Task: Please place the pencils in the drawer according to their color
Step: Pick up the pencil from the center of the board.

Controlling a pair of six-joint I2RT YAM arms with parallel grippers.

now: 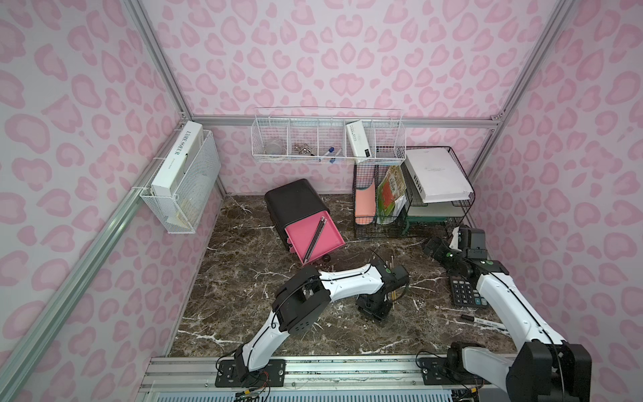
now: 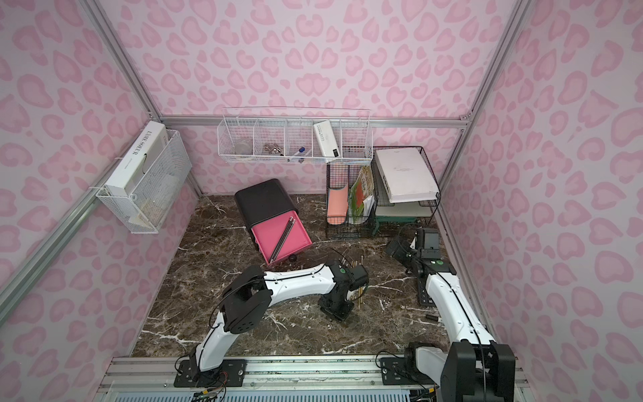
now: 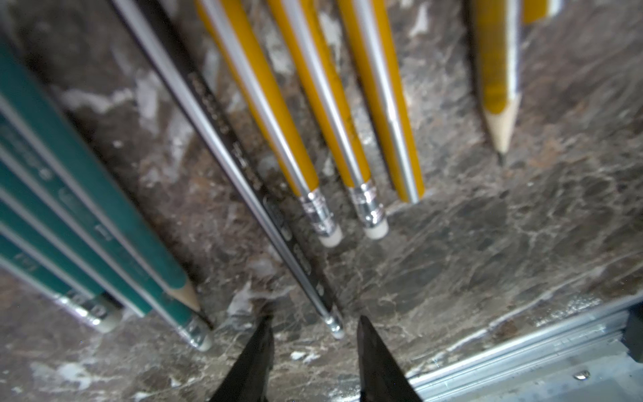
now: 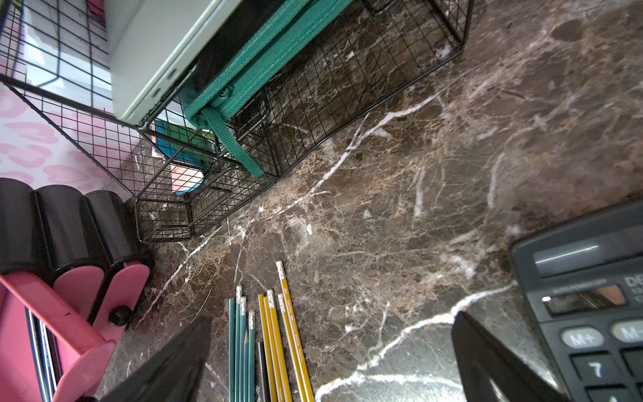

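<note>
**Here: left gripper poised over the end of a black pencil**

Loose pencils lie in a row on the marble tabletop (image 3: 487,226). In the left wrist view the left gripper (image 3: 315,323) points down at the row with its jaws parted. One fingertip stands on each side of the eraser end of a single black pencil (image 3: 243,167), and a gap shows on both sides, so nothing is grasped. This black pencil lies between a bunch of green pencils (image 3: 87,195) and three yellow pencils (image 3: 278,115) set side by side. A fourth yellow pencil (image 3: 497,87) lies apart from them, its sharpened tip turned the opposite way.

In both top views the cabinet (image 1: 292,202) stands near the back wall, well apart from the row. Its top drawer (image 1: 299,243) is pulled out, and two black pencils (image 1: 315,240) lie diagonally in it, touching each other.

The right gripper (image 4: 332,318) hangs spread wide and empty above bare tabletop. It is near a calculator (image 4: 591,296) and a black wire rack (image 4: 313,115).
</note>
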